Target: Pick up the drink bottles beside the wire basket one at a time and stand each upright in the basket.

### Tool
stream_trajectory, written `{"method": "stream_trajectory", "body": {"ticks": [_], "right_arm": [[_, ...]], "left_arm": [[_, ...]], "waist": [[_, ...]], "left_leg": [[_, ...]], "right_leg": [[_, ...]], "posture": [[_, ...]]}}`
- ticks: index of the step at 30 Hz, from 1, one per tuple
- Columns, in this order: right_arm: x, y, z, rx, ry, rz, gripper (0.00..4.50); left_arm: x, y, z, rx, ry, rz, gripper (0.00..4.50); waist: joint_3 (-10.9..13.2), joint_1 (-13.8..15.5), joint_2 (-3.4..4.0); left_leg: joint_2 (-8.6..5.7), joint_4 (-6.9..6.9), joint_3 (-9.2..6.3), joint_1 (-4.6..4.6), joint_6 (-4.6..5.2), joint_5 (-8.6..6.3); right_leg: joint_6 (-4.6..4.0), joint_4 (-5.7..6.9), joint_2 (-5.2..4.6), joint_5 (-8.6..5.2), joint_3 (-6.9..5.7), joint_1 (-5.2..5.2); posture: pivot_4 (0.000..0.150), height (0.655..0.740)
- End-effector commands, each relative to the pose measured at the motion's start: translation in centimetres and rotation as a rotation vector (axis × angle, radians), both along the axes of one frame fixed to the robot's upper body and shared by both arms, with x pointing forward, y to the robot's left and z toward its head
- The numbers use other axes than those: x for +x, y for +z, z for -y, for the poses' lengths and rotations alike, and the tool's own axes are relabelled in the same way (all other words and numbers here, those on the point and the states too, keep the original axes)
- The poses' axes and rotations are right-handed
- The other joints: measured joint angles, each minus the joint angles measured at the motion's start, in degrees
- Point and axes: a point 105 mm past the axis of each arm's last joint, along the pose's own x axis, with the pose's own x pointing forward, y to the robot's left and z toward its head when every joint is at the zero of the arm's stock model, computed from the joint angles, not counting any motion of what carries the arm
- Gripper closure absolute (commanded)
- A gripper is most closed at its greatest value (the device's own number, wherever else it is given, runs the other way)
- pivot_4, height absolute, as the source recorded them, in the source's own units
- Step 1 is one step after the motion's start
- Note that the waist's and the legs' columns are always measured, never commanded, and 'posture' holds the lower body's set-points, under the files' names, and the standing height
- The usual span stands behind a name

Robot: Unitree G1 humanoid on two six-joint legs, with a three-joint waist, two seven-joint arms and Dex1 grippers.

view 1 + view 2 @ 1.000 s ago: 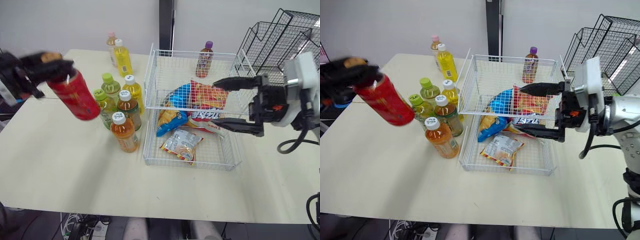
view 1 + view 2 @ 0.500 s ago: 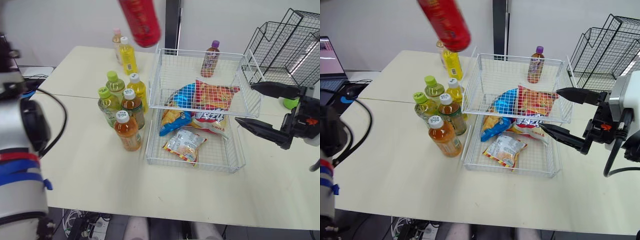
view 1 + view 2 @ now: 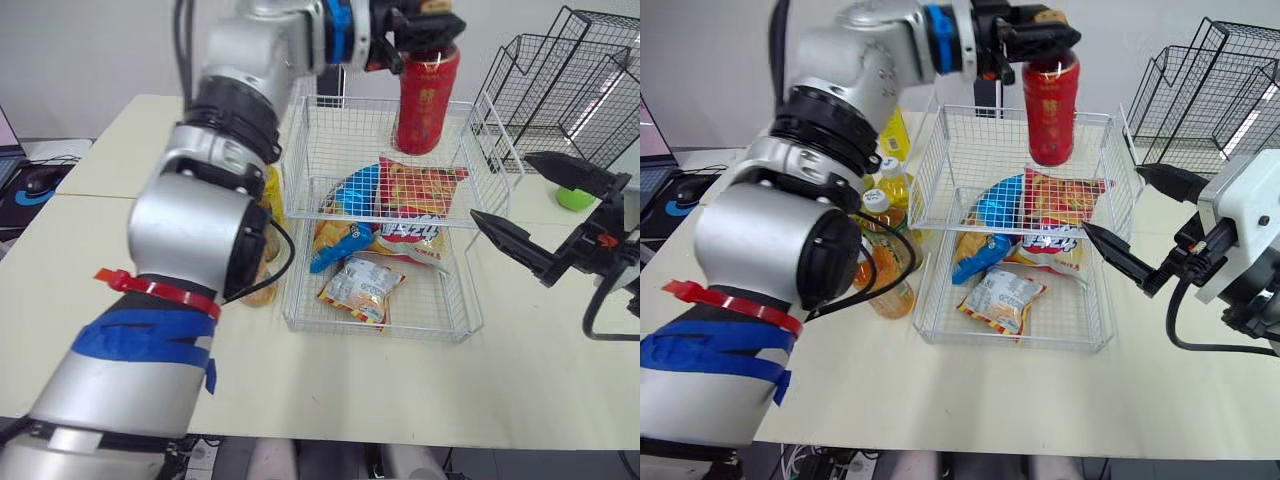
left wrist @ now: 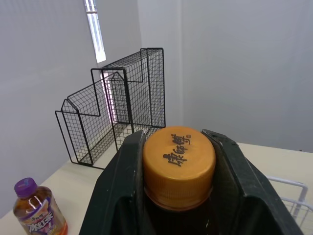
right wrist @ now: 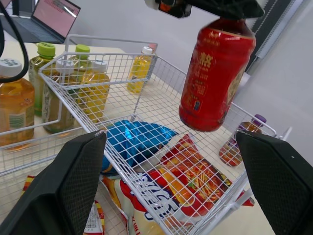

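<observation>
- Head camera, at the left gripper (image 3: 425, 28): clamped on the top of the red bottle (image 3: 427, 100), which hangs roughly upright straight beneath it, over the far part of the wire basket (image 3: 470, 318).
- Below the held bottle, inside the basket: snack bags (image 3: 420, 192), with a gap of air between them and the bottle's base.
- Off to the right gripper (image 3: 500, 186): released, fingers spread wide, empty, hovering at the basket's right rim, well apart from the red bottle.
- Behind the left forearm, outside the basket's left wall: standing bottles (image 3: 885, 205), partly hidden.
- Beyond the right gripper: black wire rack (image 3: 570, 70).
- Left wrist camera: both black fingers (image 4: 120, 196) pressed against opposite sides of the orange cap (image 4: 178, 164), with printed characters on top of it.
- Past the fingers: the wire rack, and lower down a purple-capped bottle (image 4: 36, 211) standing on the table.
- Right wrist camera: fingers (image 5: 73, 181) far apart with nothing between them; ahead and above, the red bottle dangling over the basket; purple-capped bottle just behind the basket's far wall.
</observation>
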Motion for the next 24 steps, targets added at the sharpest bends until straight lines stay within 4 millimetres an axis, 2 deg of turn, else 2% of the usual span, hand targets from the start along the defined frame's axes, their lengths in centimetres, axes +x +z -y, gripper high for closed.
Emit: {"method": "stream_trajectory", "body": {"ticks": [1, 7, 13, 15, 18, 23, 24], "right_arm": [[-0.4, 0.4, -0.4, -0.003, -0.014, 0.038, 0.00], [-0.1, 0.2, -0.4, -0.009, -0.033, 0.036, 0.00], [-0.1, -0.2, -0.6, -0.008, -0.022, 0.021, 0.00], [-0.1, -0.2, -0.6, -0.007, -0.021, 0.020, 0.00], [-0.1, -0.2, -0.5, -0.005, -0.022, 0.021, 0.00], [0.2, -0.1, -0.3, -0.004, -0.022, 0.022, 0.00], [0.2, 0.0, -0.3, -0.004, -0.020, 0.023, 0.00]], "left_arm": [[-1.3, 3.1, 1.1, -0.046, -0.008, 0.126, 3.15], [-0.7, 1.6, 2.6, -0.027, 0.032, 0.113, 3.15], [-0.9, 1.6, 2.7, -0.047, 0.008, 0.092, 3.15], [-1.1, 1.7, 2.6, -0.039, -0.012, 0.093, 2.40], [-1.3, 2.0, 2.1, -0.031, -0.038, 0.093, 1.62], [-1.6, 3.0, -0.5, -0.010, -0.064, 0.115, 0.10], [-1.6, 3.2, -1.4, 0.000, -0.067, 0.123, 0.04]], "waist": [[0.02, 0.01, 0.04], [0.02, 0.19, 0.04], [0.01, 0.17, 0.05], [0.01, 0.18, 0.05], [0.01, 0.17, 0.05], [-0.03, -0.04, 0.12], [-0.03, -0.07, 0.12]], "left_leg": [[-0.02, 0.00, 0.00, 0.00, 0.00, 0.00], [-0.14, 0.01, -0.03, -0.01, 0.00, 0.00], [-0.42, 0.02, -0.12, 0.00, 0.01, 0.01], [-0.47, 0.01, -0.16, -0.01, 0.01, 0.01], [-0.50, 0.01, -0.18, -0.02, 0.01, 0.01], [-0.52, 0.01, -0.23, 0.03, 0.01, 0.02], [-0.52, 0.02, -0.25, 0.03, 0.00, 0.02]], "right_leg": [[0.01, 0.00, -0.01, 0.00, 0.01, 0.00], [0.01, 0.01, -0.10, 0.00, -0.01, 0.02], [0.02, 0.05, -0.33, -0.01, -0.02, 0.06], [0.04, 0.06, -0.36, -0.03, -0.04, 0.06], [0.05, 0.07, -0.39, -0.03, -0.05, 0.07], [0.06, 0.11, -0.39, -0.03, -0.05, 0.10], [0.06, 0.15, -0.38, -0.03, -0.05, 0.10]], "posture": [[0.150, 0.6907], [0.150, 0.6907], [0.150, 0.6907], [0.150, 0.6907], [0.150, 0.6907], [0.150, 0.6907], [0.150, 0.6907]]}}
